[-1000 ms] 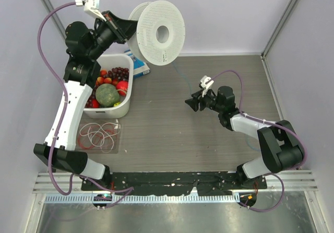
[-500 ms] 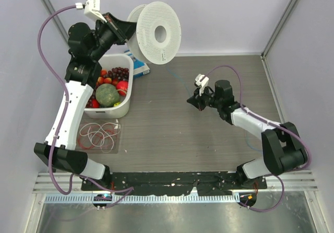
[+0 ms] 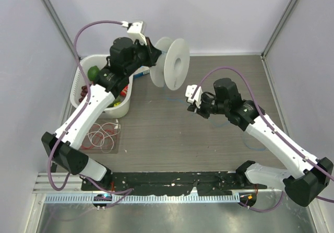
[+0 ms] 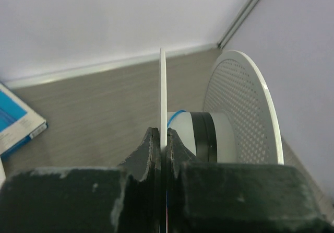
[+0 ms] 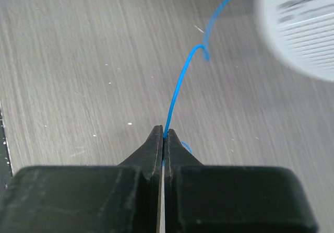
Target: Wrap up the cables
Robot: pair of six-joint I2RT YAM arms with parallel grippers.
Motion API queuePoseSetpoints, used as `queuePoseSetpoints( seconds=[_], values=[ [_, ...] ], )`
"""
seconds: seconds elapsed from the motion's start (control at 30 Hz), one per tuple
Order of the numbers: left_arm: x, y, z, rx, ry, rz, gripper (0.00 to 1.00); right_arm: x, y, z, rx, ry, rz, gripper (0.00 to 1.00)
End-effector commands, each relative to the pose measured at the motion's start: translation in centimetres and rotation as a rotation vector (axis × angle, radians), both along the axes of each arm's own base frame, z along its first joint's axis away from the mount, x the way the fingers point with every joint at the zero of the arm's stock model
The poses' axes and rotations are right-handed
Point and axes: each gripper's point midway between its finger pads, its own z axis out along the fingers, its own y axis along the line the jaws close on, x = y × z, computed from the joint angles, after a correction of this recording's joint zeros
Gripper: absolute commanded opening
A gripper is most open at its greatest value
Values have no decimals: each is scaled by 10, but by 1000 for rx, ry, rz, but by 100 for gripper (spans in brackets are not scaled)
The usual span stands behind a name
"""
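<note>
The left gripper (image 4: pixel 163 139) is clamped on the thin edge of one side disc of a white spool (image 3: pixel 175 63), its jaws closed down to the thickness of that disc. It holds the spool in the air above the far part of the table (image 3: pixel 156 134), with the axis roughly level and the hole through the middle showing from above. In the left wrist view the second disc, full of small holes, stands to the right. A single strand of the blue cable (image 5: pixel 180 86) lies on the core between the two discs, beside a black band (image 4: pixel 203 136).

The right gripper (image 5: pixel 163 134) sits to the right of the spool, apart from it and pointing towards it. Its jaws are pressed together on the blue cable, which comes out from between the tips and curves away towards the blurred spool in the top right corner of the right wrist view. From above, this cable is only a faint line near the spool.

The red and white cables (image 3: pixel 102 136) lie in loose loops on a clear sheet (image 3: pixel 117 147) on the near left part of the table, well apart from both grippers. Behind them stands a white bin (image 3: pixel 79 81) with fruit (image 3: pixel 93 72), partly hidden by the left arm, and a blue book (image 4: pixel 15 123) lies beside it
</note>
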Motion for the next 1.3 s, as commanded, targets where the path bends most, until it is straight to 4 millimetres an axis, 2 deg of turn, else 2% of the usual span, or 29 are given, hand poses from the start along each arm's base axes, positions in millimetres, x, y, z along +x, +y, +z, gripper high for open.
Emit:
queuePoseSetpoints(
  seconds=[0.0,0.2,0.27,0.4,0.53,0.67,0.83,0.97,1.07,1.27],
  values=[
    [3,8,-9,102,-53,66,0,9,-16,40,-43,-94,-56,1],
    [-23,-15,-68,281,-28,-80,0,11,-8,106,51,-192,-48,1],
    [-35,-22,-80,308,-16,-137,0,11,-5,123,79,-209,-40,1],
    [-44,-26,-100,352,42,-163,0,14,0,145,111,-238,-31,1],
    [-44,-23,-106,327,111,-134,0,7,4,146,121,-231,8,1],
    [-40,-20,-100,265,154,-68,0,-4,6,131,97,-222,44,1],
    [-32,-16,-102,192,286,46,0,-24,21,107,61,-200,92,1],
    [-29,-19,-100,145,321,73,0,-33,30,99,54,-199,119,1],
    [-27,-18,-109,146,335,90,0,-36,42,111,73,-219,148,1],
    [-35,-23,-142,179,422,78,0,-30,64,146,138,-259,170,1]
  ],
)
